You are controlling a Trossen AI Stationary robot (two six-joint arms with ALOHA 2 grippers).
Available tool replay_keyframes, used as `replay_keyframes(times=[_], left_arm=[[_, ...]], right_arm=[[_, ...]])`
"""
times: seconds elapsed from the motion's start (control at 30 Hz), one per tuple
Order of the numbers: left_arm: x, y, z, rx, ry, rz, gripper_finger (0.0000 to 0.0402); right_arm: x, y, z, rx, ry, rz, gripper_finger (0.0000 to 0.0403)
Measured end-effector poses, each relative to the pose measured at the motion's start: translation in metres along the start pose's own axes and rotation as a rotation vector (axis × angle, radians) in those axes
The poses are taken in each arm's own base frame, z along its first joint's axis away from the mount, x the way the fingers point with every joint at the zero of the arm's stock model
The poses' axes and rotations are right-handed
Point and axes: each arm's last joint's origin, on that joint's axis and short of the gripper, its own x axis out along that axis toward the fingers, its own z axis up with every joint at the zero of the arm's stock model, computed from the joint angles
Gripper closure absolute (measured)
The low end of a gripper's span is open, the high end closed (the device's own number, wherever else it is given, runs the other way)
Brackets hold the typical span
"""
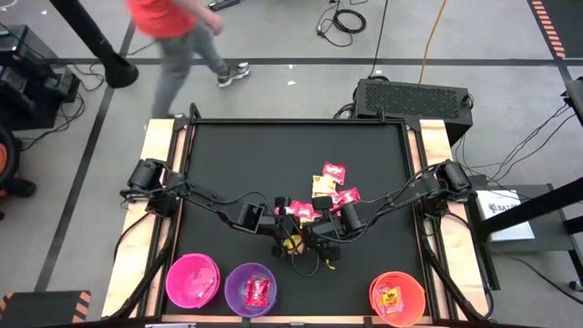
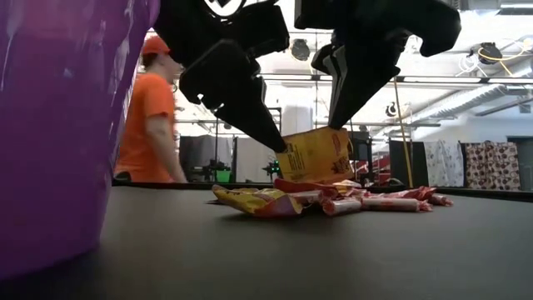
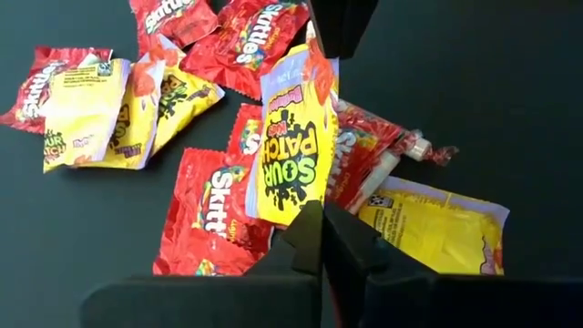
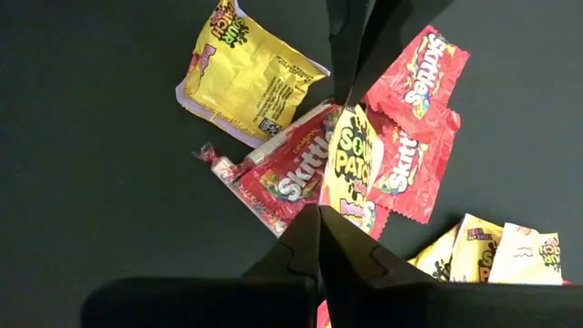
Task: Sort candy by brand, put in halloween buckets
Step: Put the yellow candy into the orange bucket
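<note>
A yellow Sour Patch Kids packet, flat, glossy and crinkled, is lifted off the black matte tabletop at the centre of the high view. Both grippers hold it: the left gripper is clamped on one edge and the right gripper is clamped on the opposite edge, fingers together on the foil. In the low view the packet hangs tilted between the two dark finger pairs, above the heap.

Beneath it lies a loose pile of candy: red Skittles packets, further yellow Sour Patch packets and a twisted-end roll in clear wrap. More red packets lie just above the pile in the high view.

Along the lower edge of the high view stand three round plastic pails: the hot pink bucket at lower left, the purple bucket beside it holding a red packet, and the orange-red bucket at lower right holding a yellow packet.

A person in an orange shirt walks at the top left.
</note>
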Motion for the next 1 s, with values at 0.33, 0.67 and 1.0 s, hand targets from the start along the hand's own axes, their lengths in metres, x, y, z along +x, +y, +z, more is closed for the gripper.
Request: replay_keyframes(times=[0.33,0.67,1.0], left_arm=[[-0.033,0.011,0.012,0.056,-0.045,0.078,0.0400],[-0.104,0.033,0.028,0.167,-0.146,0.252,0.0401],[-0.167,0.038,0.049,0.820,-0.366,0.363,0.0401]], right_arm=[[-0.032,-0.007,-0.001,0.084,-0.113,-0.194,0.0342],[-0.100,-0.001,-0.018,0.204,-0.282,-0.224,0.0216],[-0.107,0.012,-0.025,0.172,-0.308,-0.301,0.0207]])
